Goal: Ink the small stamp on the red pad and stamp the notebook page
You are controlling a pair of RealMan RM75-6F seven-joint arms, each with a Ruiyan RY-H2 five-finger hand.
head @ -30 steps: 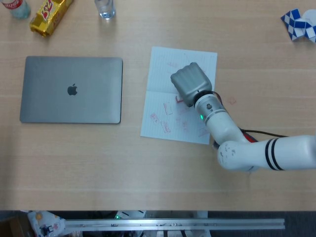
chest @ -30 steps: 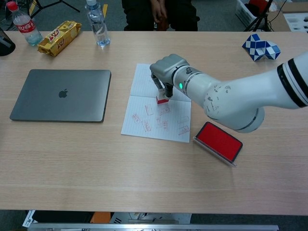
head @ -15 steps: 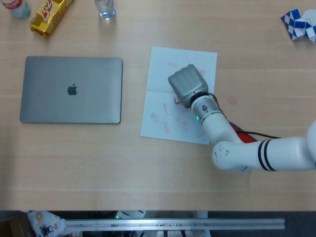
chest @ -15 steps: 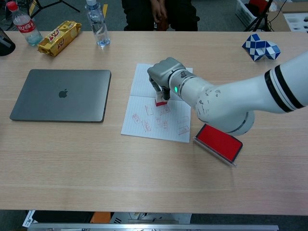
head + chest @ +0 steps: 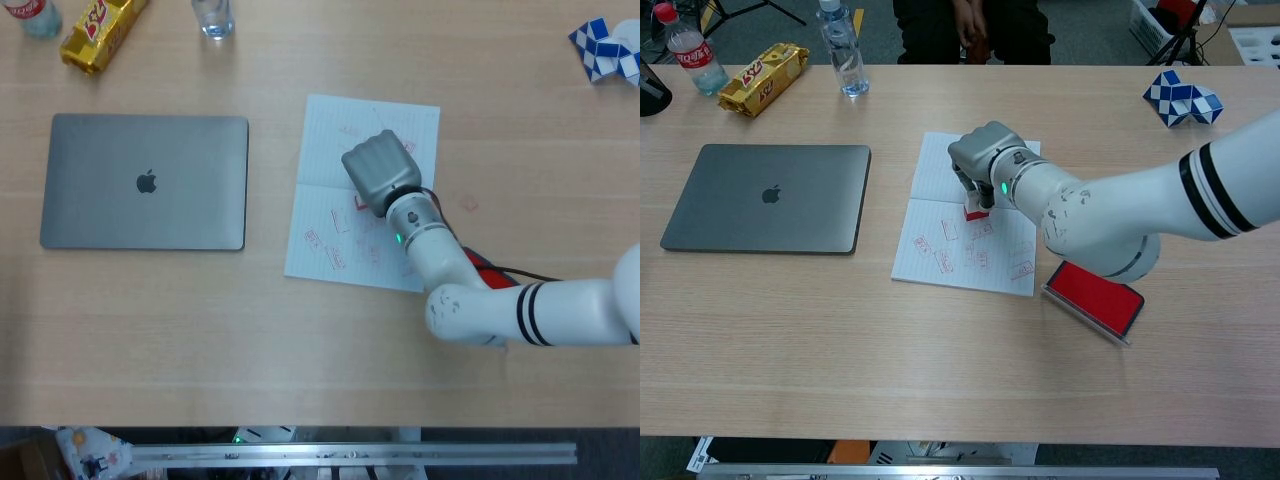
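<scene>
My right hand (image 5: 985, 163) (image 5: 380, 172) grips the small red stamp (image 5: 976, 212) from above. The stamp's base touches the open notebook page (image 5: 930, 180) near its middle fold. Several red imprints (image 5: 945, 255) mark the lower half of the page. In the head view the hand hides most of the stamp, and only a red sliver (image 5: 361, 203) shows. The red ink pad (image 5: 1096, 294) lies on the table to the right of the notebook, under my forearm. My left hand is not seen in either view.
A closed grey laptop (image 5: 767, 197) lies left of the notebook. At the far left edge stand two bottles (image 5: 842, 50) (image 5: 688, 52) and a yellow snack pack (image 5: 764, 78). A blue-and-white puzzle (image 5: 1180, 98) sits at the far right.
My right hand stayed in place over the page with the stamp and pressed it down on the paper; between half a second ago and now it barely moved.
</scene>
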